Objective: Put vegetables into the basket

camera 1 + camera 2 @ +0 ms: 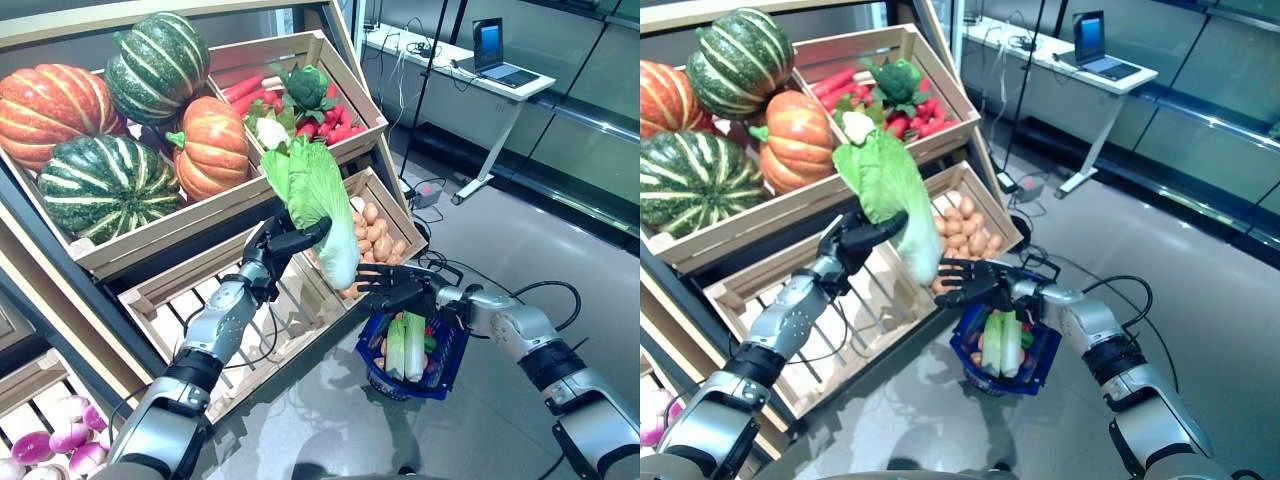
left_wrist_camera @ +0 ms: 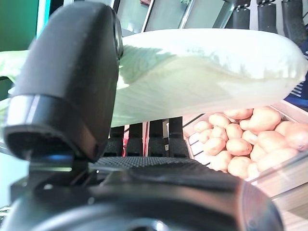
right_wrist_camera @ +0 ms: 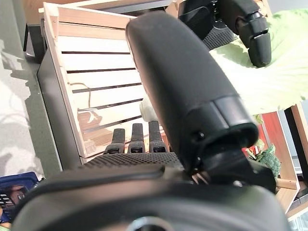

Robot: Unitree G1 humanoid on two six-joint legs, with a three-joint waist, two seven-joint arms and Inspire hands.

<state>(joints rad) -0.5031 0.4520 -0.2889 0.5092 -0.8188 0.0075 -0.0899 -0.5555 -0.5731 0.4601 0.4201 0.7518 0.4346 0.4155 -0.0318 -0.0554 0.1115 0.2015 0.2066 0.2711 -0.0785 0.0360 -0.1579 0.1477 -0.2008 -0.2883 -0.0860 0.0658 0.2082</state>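
A robot stands before a slanted wooden produce rack. Its left hand (image 1: pixel 283 243) is raised in front of the rack, with fingers and thumb curled round the middle of a napa cabbage (image 1: pixel 318 205). The cabbage hangs tilted: its green leafy end rises above the fingers, and its pale white end points down past them.

The right hand (image 1: pixel 398 290) sits just below and beside that white end, fingers spread out straight and closed on nothing. From its wrist camera the fingers (image 3: pixel 136 138) lie flat and extended towards an empty slatted crate (image 1: pixel 245 305).

A blue basket (image 1: pixel 448 360) stands on the floor below the right hand's fingers. It already contains two long pale green and white vegetables side by side, with bits of other produce around them that are too small to identify.

Behind the left hand's fingers, a crate of potatoes (image 1: pixel 376 230) sits on the rack. Above it a crate holds broccoli (image 1: pixel 306 85) and red vegetables, and to the side a larger crate holds orange and green striped pumpkins (image 1: pixel 120 120).
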